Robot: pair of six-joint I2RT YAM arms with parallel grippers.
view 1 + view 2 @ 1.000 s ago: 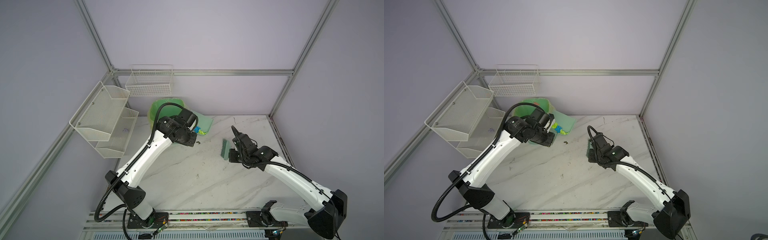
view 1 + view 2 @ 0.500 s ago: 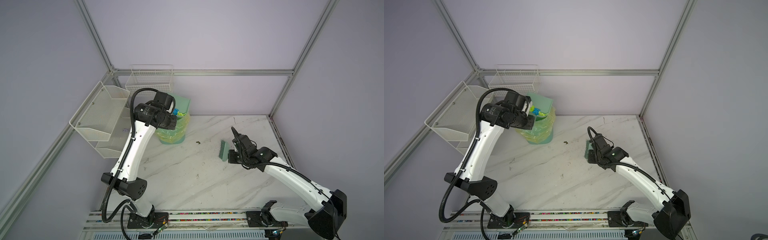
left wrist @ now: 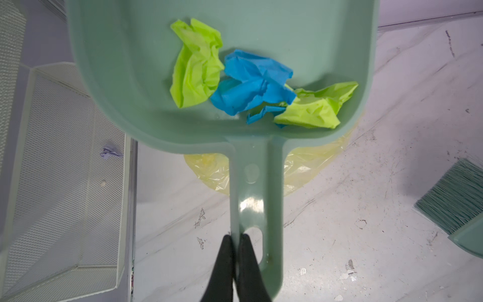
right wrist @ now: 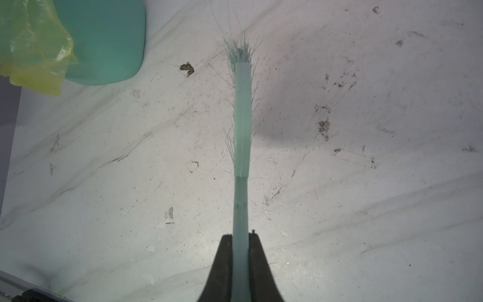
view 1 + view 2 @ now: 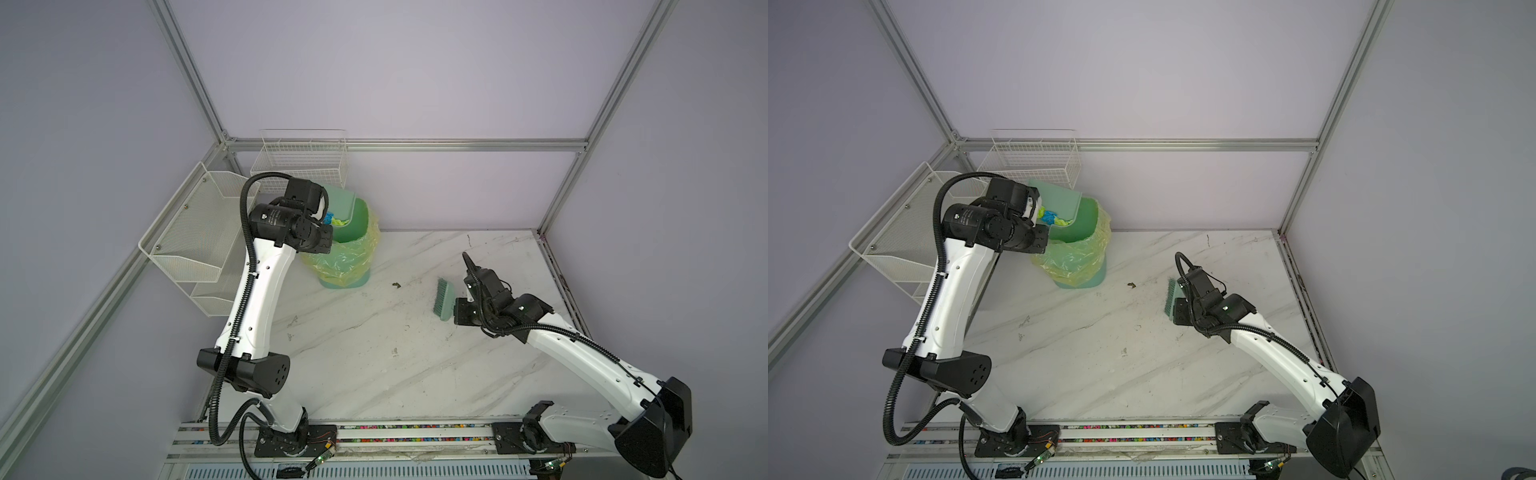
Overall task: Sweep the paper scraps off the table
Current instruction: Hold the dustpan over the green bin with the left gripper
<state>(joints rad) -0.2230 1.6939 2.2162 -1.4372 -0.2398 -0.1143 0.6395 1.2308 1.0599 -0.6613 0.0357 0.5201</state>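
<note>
Above the bin (image 5: 360, 216), the left pincer (image 3: 235, 243) is clamped on the dustpan (image 3: 130, 78) handle. The blue and yellow-green paper scraps (image 3: 251, 81) lie bunched against the pan's back wall, with none seen on the desk (image 5: 415, 353). To empty it well, tip the pan's open lip down inside the bin's rim so nothing spills outside; right of the bin, the right pincer (image 4: 240, 243) grips the brush (image 4: 242, 117), which should wait off to that side.
</note>
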